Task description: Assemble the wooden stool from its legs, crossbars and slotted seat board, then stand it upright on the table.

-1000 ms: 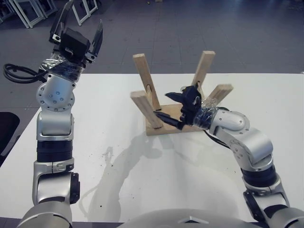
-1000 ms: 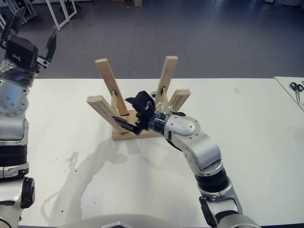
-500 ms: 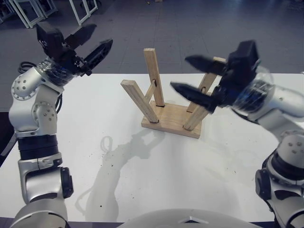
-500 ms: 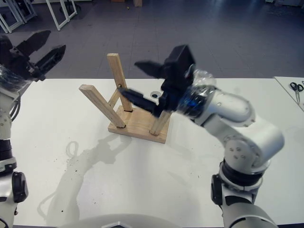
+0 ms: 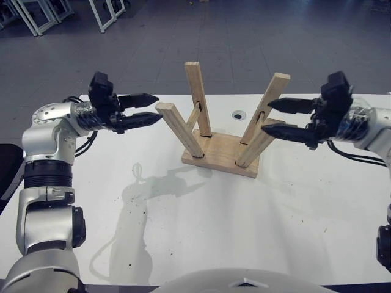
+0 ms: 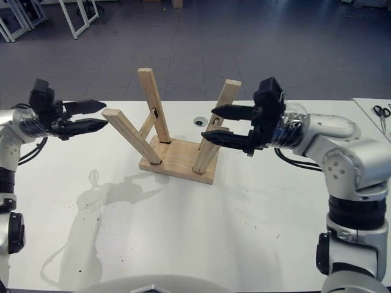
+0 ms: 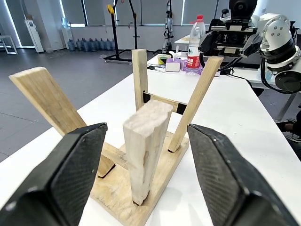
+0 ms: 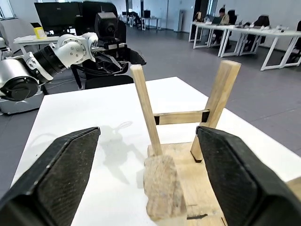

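Observation:
The wooden stool stands upside down, its seat board point(image 5: 220, 154) flat on the white table point(image 5: 183, 244) and its legs pointing up and outward. My left gripper point(image 5: 156, 107) is open and level with the near-left leg's end point(image 5: 166, 110); in the left wrist view that leg point(image 7: 146, 141) stands between the fingers point(image 7: 75, 174) with gaps on both sides. My right gripper point(image 5: 266, 117) is open at the right-hand legs, and the near-right leg's end point(image 8: 162, 188) lies between its fingers point(image 8: 240, 179), untouched. A crossbar point(image 8: 181, 117) joins the two legs on each side.
A round hole point(image 5: 237, 114) sits in the table behind the stool. Scissors point(image 6: 382, 111) lie at the far right edge. Dark specks point(image 5: 131, 198) dot the front left. Grey floor drops away beyond the table's back edge.
The stool was already flat on its seat board a second ago. Since then my left arm came down to the near-left leg, and my right gripper drew back right and rose.

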You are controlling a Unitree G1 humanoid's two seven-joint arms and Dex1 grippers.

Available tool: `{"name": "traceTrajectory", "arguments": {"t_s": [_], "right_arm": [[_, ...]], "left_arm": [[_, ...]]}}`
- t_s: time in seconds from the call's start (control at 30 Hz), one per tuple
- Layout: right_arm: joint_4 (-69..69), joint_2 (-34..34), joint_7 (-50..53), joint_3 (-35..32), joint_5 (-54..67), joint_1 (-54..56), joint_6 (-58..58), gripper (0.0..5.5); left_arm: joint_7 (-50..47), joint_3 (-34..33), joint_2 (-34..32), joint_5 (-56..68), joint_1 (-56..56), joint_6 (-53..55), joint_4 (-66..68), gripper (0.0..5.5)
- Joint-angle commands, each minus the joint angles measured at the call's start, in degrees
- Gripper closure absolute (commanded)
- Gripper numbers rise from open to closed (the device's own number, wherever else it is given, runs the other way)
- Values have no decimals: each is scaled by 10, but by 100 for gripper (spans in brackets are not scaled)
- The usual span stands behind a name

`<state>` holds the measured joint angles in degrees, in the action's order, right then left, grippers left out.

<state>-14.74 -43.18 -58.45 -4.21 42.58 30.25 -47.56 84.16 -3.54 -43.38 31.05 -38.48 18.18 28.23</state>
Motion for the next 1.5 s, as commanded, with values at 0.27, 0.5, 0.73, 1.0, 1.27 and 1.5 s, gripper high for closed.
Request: {"name": "traceTrajectory", "arguments": {"t_s": [0.27, 0.5, 0.73, 1.0, 1.27, 1.5], "right_arm": [[197, 19, -148, 101, -84, 41, 96, 173], [261, 27, -178, 98, -111, 51, 124, 246], [273, 19, -213, 85, -107, 34, 126, 381], [96, -33, -211, 1, 19, -47, -10, 408], [489, 58, -77, 19, 37, 202, -259, 382], [732, 146, -60, 63, -95, 277, -153, 281]], "left_arm": [[23, 25, 65, -50, -51, -51, 78, 231], [83, 61, 41, -29, -46, 8, 38, 284], [83, 105, -12, 31, -13, 66, -37, 398], [82, 79, -106, 170, 74, 186, -240, 417], [35, 83, 3, 164, -160, 419, 86, 376], [-186, -42, 91, 117, -179, 311, 408, 353]]}}
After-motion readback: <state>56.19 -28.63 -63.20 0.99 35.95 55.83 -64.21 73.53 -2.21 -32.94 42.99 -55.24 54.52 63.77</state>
